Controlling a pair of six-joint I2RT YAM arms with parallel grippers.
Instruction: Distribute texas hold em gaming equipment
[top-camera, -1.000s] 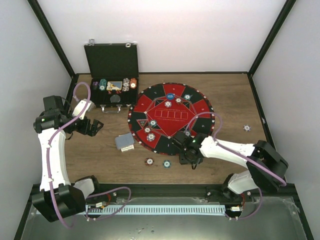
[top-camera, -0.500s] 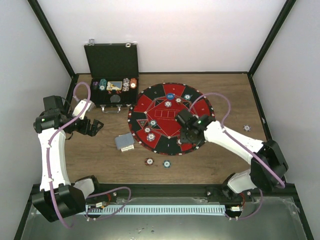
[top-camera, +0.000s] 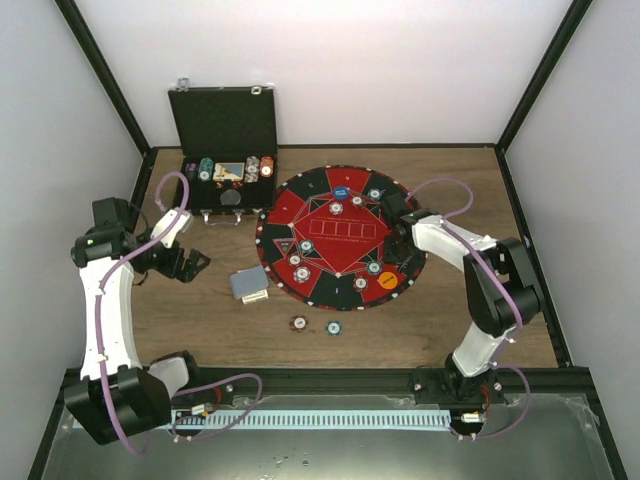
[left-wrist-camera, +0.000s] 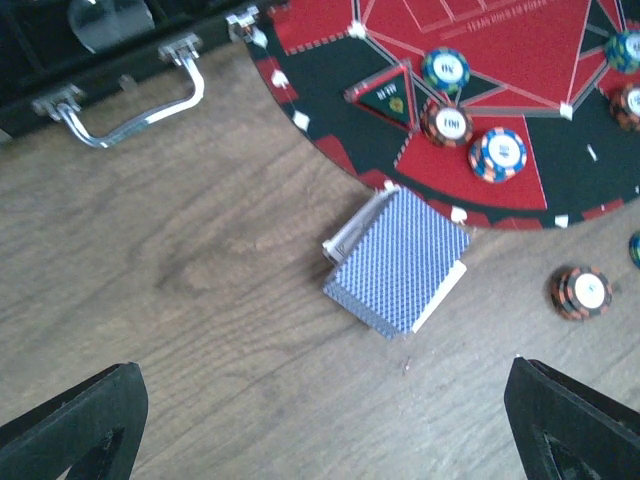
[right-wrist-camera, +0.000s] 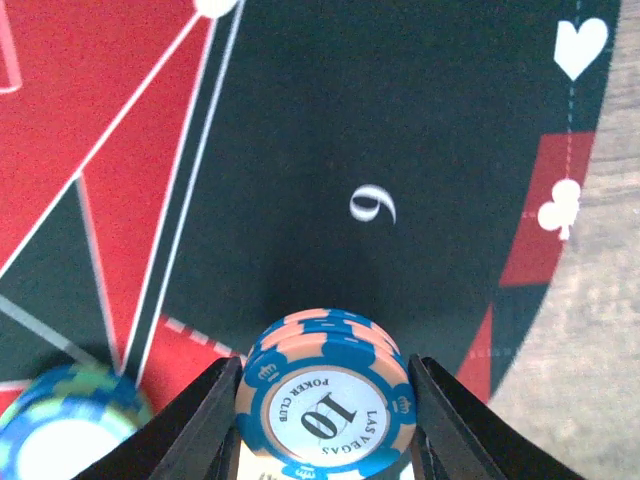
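My right gripper (right-wrist-camera: 325, 365) is shut on a small stack of blue-and-peach poker chips (right-wrist-camera: 325, 400) marked 10, over the black "9" field at the right side of the round mat (top-camera: 340, 250). In the top view this gripper (top-camera: 400, 214) sits there. Several chips (top-camera: 301, 274), a blue button (top-camera: 341, 192) and an orange button (top-camera: 388, 281) lie on the mat. My left gripper (top-camera: 187, 262) is open and empty, left of the grey-blue-backed card deck (top-camera: 248, 285). In the left wrist view the deck (left-wrist-camera: 400, 262) lies ahead of it (left-wrist-camera: 322, 370).
The open black case (top-camera: 225, 150) with chip rows stands at the far left, its handle (left-wrist-camera: 130, 110) facing the deck. Two loose chips (top-camera: 298, 323) (top-camera: 333, 327) lie on the wood in front of the mat. One chip (top-camera: 494, 256) lies far right.
My right arm has swung from the mat's near edge across to its far right side. The orange button now shows on the mat's near right. The left gripper has dropped slightly.
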